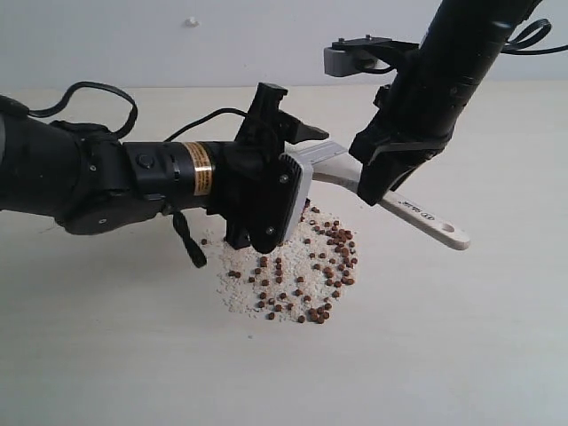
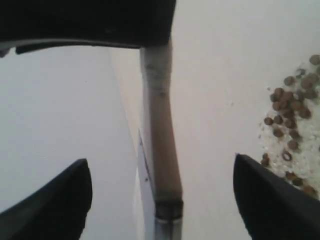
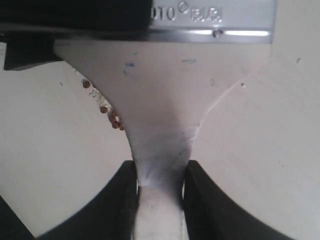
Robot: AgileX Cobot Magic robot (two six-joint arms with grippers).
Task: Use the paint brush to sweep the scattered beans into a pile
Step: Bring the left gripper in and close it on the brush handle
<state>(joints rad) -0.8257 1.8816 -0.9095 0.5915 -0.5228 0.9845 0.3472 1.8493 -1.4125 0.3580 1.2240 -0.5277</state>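
Tabletop w/ pile: L fingers screen paint brush, R fingers grip.

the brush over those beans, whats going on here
The right gripper is shut on the handle of the paint brush, holding it slanted over the table. The left gripper is open around the brush's head, with its fingers clear of it on both sides. The beans lie below in a loose pile mixed with white crumbs. A few strays sit at the edges.
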